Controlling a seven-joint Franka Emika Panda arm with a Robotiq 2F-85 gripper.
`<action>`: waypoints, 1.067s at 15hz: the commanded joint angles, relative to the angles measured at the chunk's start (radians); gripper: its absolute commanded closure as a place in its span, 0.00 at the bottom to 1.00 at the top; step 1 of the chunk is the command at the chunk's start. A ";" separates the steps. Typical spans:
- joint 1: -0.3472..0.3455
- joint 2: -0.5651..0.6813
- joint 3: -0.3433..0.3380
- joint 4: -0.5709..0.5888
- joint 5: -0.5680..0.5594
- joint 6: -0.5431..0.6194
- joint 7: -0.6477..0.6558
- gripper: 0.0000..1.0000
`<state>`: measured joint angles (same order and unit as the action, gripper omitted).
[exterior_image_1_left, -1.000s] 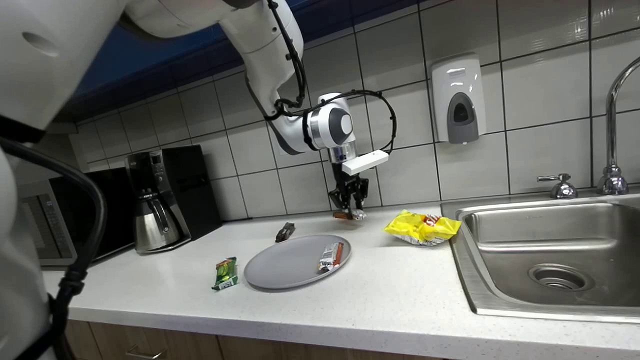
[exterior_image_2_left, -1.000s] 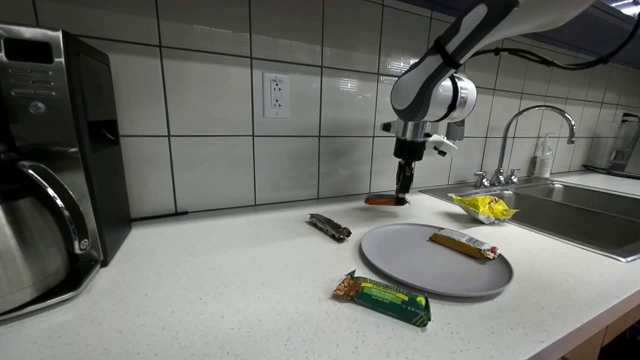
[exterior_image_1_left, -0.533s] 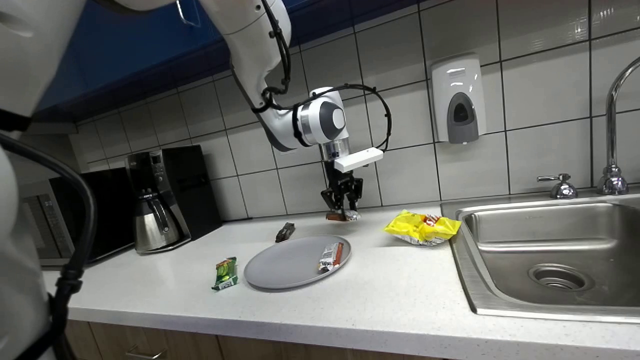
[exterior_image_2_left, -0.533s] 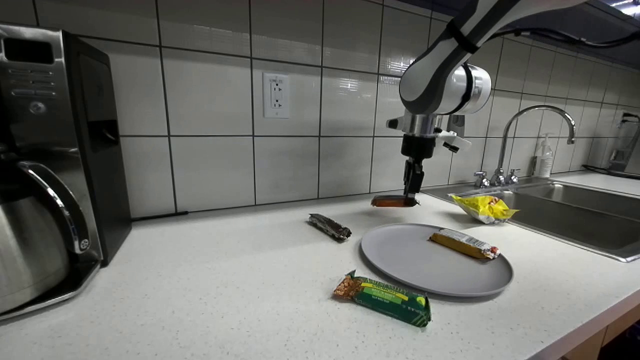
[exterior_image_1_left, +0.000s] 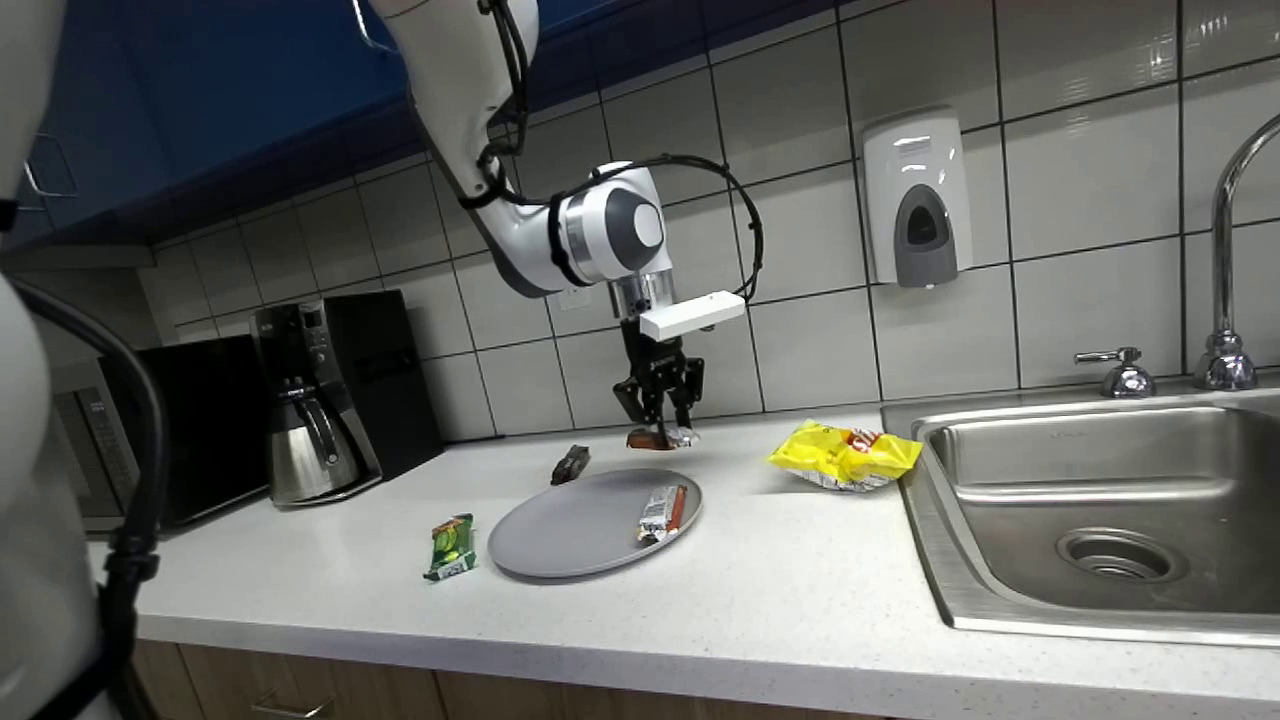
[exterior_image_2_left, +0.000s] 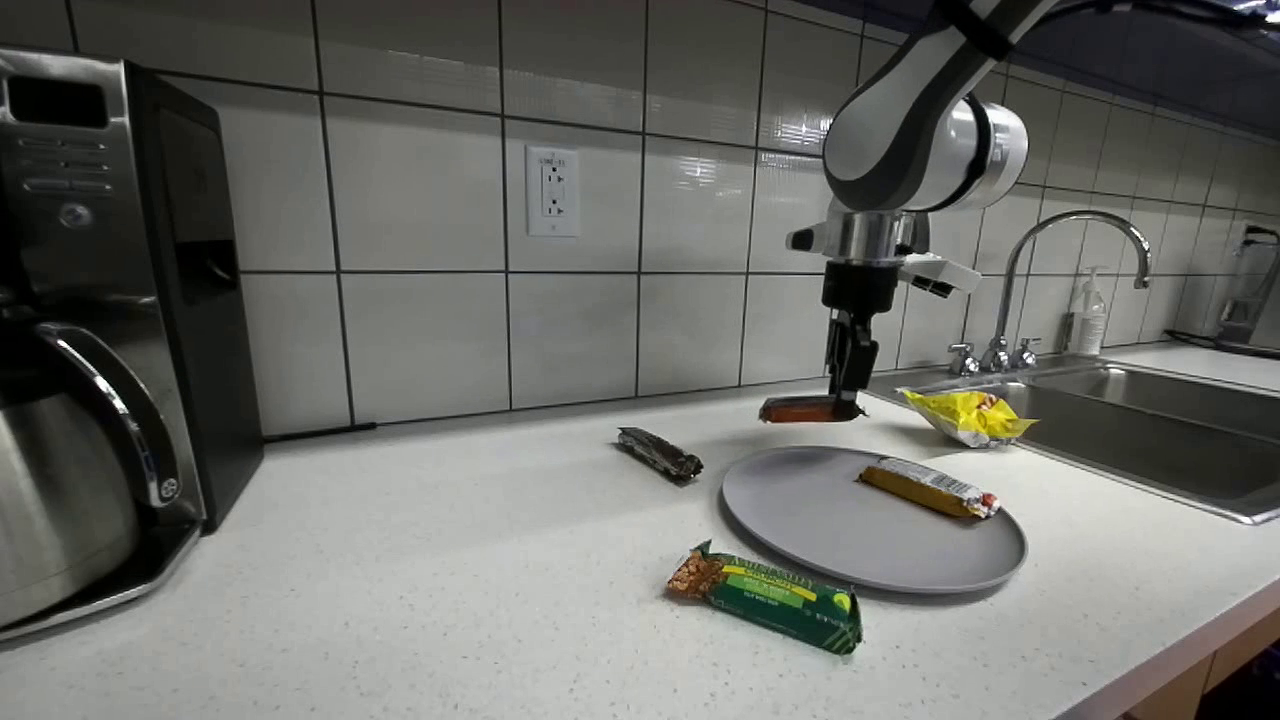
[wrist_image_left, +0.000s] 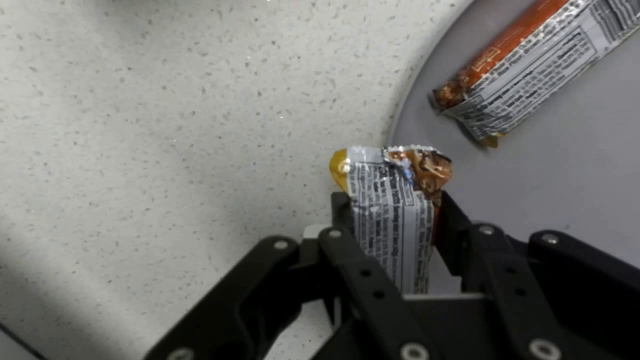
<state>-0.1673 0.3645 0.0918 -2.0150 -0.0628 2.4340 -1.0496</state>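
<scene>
Standing at the left end of an exterior view, a coffee maker (exterior_image_2_left: 180, 300) is well apart from the rest. Next comes a dark-wrapped bar (exterior_image_2_left: 660, 453), slantwise on the white counter (exterior_image_2_left: 430, 580), near a gray plate (exterior_image_2_left: 800, 530). A green-wrapped bar (exterior_image_2_left: 785, 605) lies just beside the plate, on the side nearer that camera.

Above the rim facing the tiled wall (exterior_image_2_left: 420, 180), or just behind it (the pictures do not settle which), the gripper (wrist_image_left: 395, 215) has its fingers narrowed on the held bar (wrist_image_left: 390, 245), pressing both long sides. This bar, in an orange-and-silver wrapper, is clear of the counter and roughly level, reaching leftward from the fingertips. What counts is how it lies to the plate: in the wrist view its long axis runs up the picture, and it overlaps the line of the rim, with counter behind one finger and plate behind the other.

Farther right, a second orange-and-silver bar (exterior_image_2_left: 930, 487) rests on the plate, up and to the right of the held bar in the wrist view and slanted rather than parallel. Beyond, a yellow bag (exterior_image_2_left: 965, 415) sits beside the sink (exterior_image_2_left: 1160, 430).
</scene>
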 joint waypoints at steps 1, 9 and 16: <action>0.015 -0.104 -0.008 -0.113 0.008 0.014 -0.020 0.82; 0.036 -0.129 -0.016 -0.187 0.004 0.012 -0.051 0.82; 0.048 -0.088 -0.025 -0.185 -0.004 0.035 -0.027 0.82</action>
<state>-0.1364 0.2757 0.0804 -2.1982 -0.0632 2.4465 -1.0741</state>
